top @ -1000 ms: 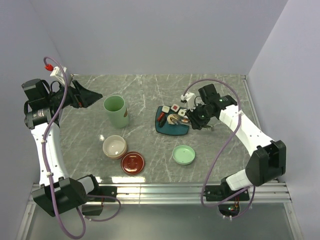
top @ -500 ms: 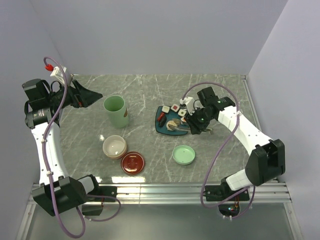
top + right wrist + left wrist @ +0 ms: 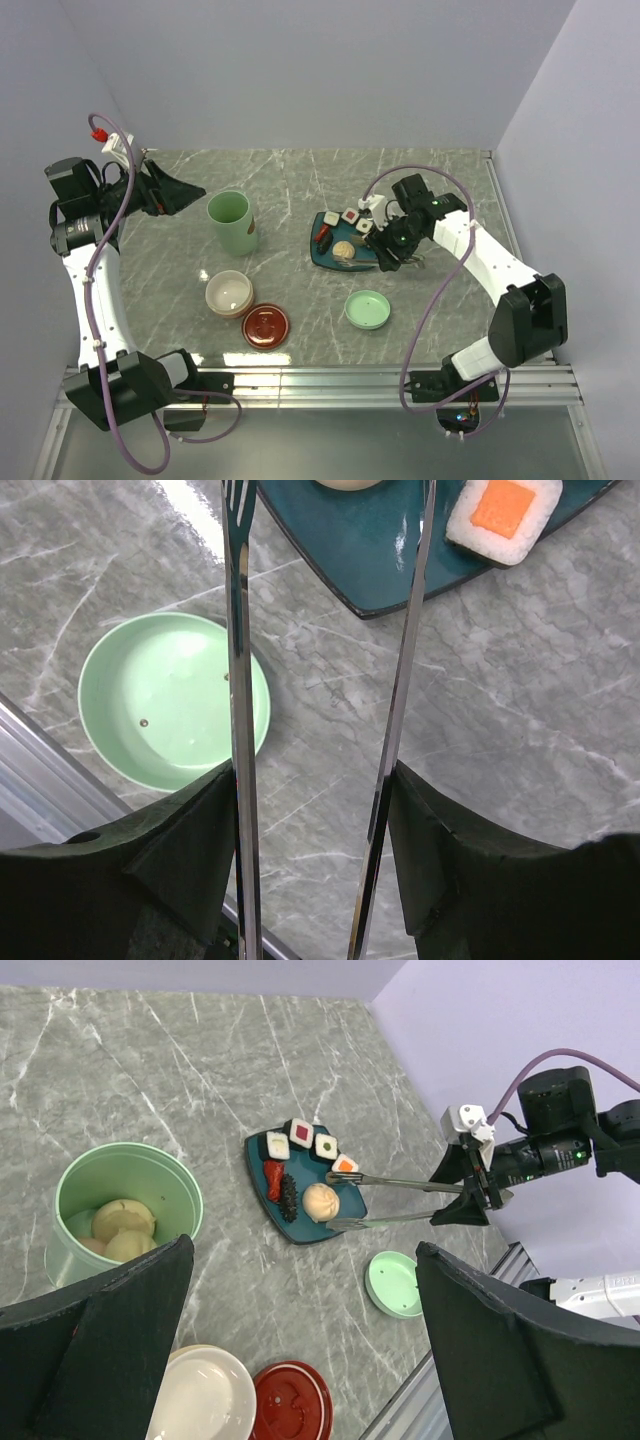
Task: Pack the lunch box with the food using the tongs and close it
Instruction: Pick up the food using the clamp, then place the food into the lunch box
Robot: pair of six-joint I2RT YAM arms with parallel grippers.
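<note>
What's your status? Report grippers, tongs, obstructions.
Left gripper open, empty. Right gripper part open, holding the tongs, tips spread either side of the beige ball on the teal plate. Nothing blocking the ball.

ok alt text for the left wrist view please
The right gripper holds silver tongs open either side of a beige ball on a dark teal plate, beside sushi pieces. A mint-green pot at left holds beige balls.
</note>
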